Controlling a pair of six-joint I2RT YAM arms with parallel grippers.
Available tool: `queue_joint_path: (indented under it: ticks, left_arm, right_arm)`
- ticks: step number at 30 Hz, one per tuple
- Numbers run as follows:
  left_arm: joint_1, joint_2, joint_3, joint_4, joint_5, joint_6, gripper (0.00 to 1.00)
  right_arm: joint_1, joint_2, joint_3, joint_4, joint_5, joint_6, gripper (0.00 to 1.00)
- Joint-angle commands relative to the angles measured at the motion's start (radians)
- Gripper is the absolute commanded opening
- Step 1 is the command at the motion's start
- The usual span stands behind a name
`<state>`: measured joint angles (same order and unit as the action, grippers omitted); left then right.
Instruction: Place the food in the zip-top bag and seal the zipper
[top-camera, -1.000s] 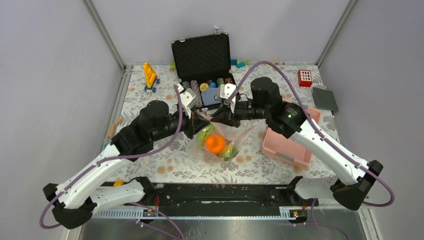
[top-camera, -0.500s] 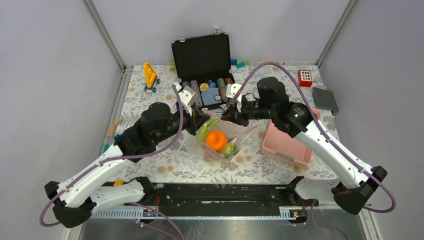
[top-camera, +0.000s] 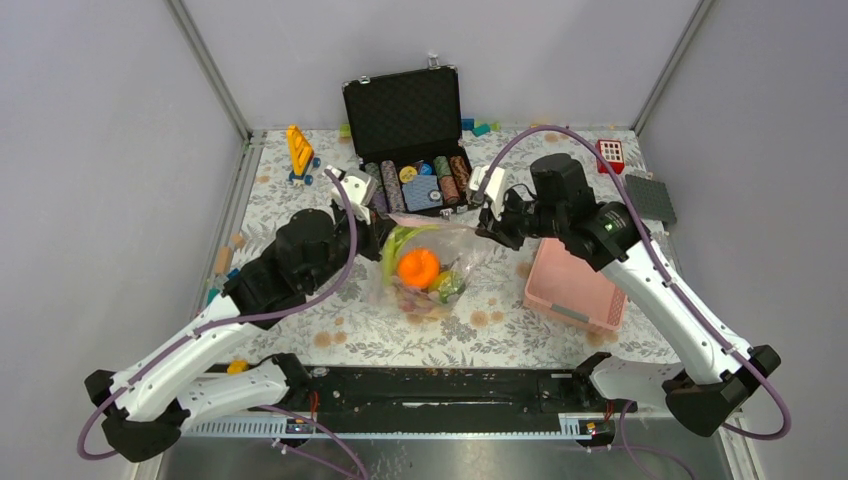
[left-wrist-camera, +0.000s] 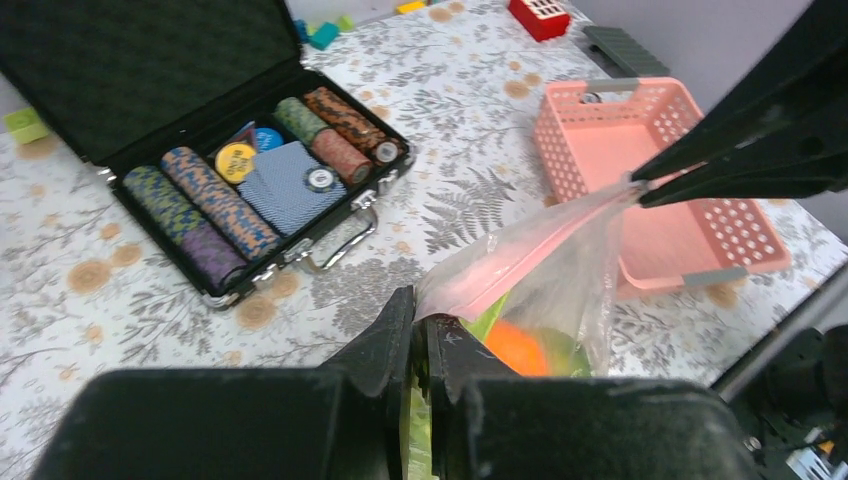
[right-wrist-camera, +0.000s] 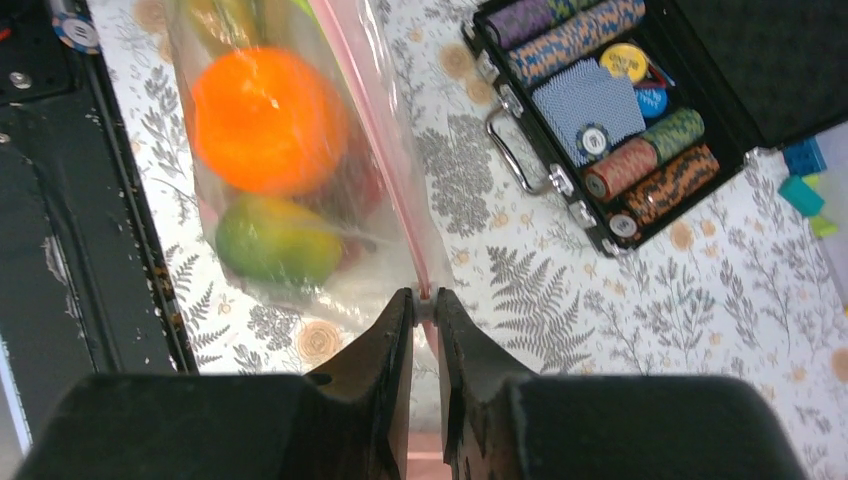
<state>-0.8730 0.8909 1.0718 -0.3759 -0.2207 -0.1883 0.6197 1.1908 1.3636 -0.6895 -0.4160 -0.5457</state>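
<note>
Between the two pincers the bag (top-camera: 445, 243) is held stretched, its zipper (right-wrist-camera: 372, 130) drawn taut. Both arms reach forward and bend inward, wrists facing each other. At one end of the zipper the left pincer (left-wrist-camera: 420, 322) is clamped tight; the right pincer (right-wrist-camera: 425, 298) pinches the other end. Below the fingertips, inside the bag, sit an orange (right-wrist-camera: 265, 120), a green fruit (right-wrist-camera: 275, 240) and celery (top-camera: 398, 240). Beyond the pincers lies an open case (top-camera: 405, 110) of chips (left-wrist-camera: 215, 205). Beside the right pincer is a basket (top-camera: 570, 295).
</note>
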Motion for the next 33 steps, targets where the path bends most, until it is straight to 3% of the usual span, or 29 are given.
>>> queue_joint_path:
  ticks: [1,10,14,17,22,28,33]
  left_arm:
    - [0.064,-0.03,0.022,0.03,-0.258,0.029,0.0]
    - [0.179,-0.011,0.03,0.033,-0.268,0.001,0.0]
    - [0.206,0.004,0.045,0.036,-0.191,-0.004,0.0]
    - [0.209,0.007,0.065,0.052,-0.113,0.012,0.0]
    - [0.209,-0.025,0.128,0.013,-0.061,0.02,0.0]
    - [0.209,-0.062,0.246,-0.128,-0.099,-0.043,0.0]
    - [0.209,-0.05,0.322,-0.234,-0.071,-0.084,0.0]
  right_arm:
    - [-0.061,-0.022,0.022,-0.169,0.165,-0.032,0.0]
    - [-0.155,-0.044,-0.032,-0.172,0.205,0.001,0.0]
    - [-0.158,-0.064,-0.044,-0.147,0.089,0.012,0.0]
    - [-0.158,-0.086,-0.054,-0.065,-0.056,0.115,0.0]
    - [-0.155,-0.161,-0.112,0.127,-0.317,0.485,0.0]
    - [-0.145,-0.251,-0.32,0.634,-0.646,1.118,0.0]
    - [-0.128,-0.212,-0.52,1.128,-0.737,1.575,0.0]
